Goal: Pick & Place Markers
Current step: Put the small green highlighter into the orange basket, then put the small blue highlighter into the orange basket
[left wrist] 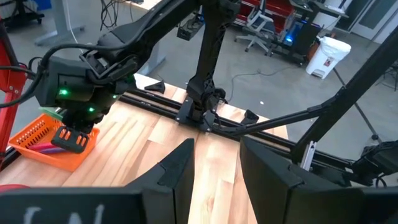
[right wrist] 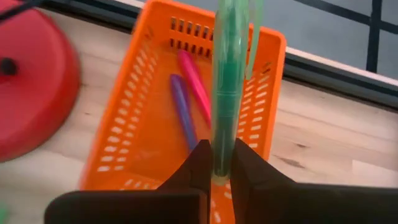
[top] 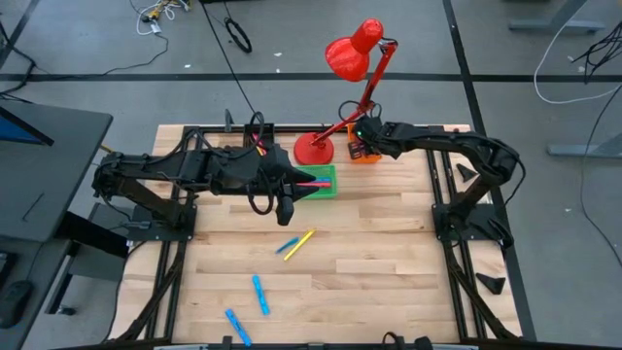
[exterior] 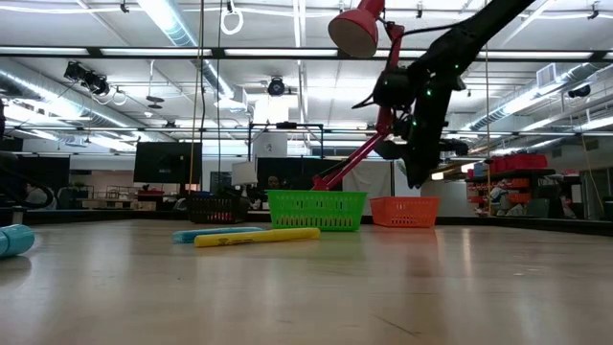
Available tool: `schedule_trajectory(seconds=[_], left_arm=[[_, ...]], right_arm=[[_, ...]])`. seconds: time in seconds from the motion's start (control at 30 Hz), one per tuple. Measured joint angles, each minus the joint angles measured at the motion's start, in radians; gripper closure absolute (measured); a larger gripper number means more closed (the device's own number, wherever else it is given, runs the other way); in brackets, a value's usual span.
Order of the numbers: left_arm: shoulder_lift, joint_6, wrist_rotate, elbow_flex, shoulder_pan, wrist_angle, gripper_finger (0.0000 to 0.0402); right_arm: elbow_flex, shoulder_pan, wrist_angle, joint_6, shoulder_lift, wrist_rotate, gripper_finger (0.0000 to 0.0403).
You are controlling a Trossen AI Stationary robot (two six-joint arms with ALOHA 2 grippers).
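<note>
My right gripper is shut on a green marker and hangs over the orange bin at the table's far edge, right of the red lamp's base. A pink marker and a purple marker lie on the bin's floor. My left gripper stands open, high over the green bin, with nothing between its fingers. On the table lie a yellow marker, a blue one beside it, and two more blue ones nearer the front. My right gripper pinches the green marker near one end between its two fingers. The fingers slant down from above, and the marker sticks out crosswise to them. It is lifted clear, above the orange bin's inside.
The red lamp leans over the table's far edge, its arm close to my right arm. A black bin stands left of the green bin in the low view. Bare wood lies to the right and near the front.
</note>
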Motion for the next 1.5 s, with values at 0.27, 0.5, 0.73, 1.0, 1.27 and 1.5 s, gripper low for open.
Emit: schedule_trajectory(seconds=[0.27,0.5,0.73,1.0,1.27,1.5], left_arm=[[0.0,-0.006,0.0,0.0,0.0,-0.005,0.0266],[0.0,-0.006,0.0,0.0,0.0,-0.006,0.0266],[0.0,-0.007,0.0,0.0,0.0,-0.007,0.0266],[0.0,-0.007,0.0,0.0,0.0,-0.007,0.0266],[0.0,-0.008,0.0,0.0,0.0,-0.007,0.0266],[0.0,-0.007,0.0,0.0,0.0,-0.007,0.0266]], right_arm=[[-0.097,-0.041,0.097,0.002,0.005,-0.018,0.0383],[-0.112,-0.048,0.139,-0.015,0.008,-0.053,0.0383],[-0.113,-0.049,0.162,-0.016,0.02,-0.08,0.0333],[-0.113,-0.049,0.162,-0.016,0.021,-0.097,0.0263],[-0.113,-0.028,0.162,-0.02,-0.006,-0.117,0.0253],[-0.113,0.037,0.164,-0.026,-0.134,-0.039,0.0252]])
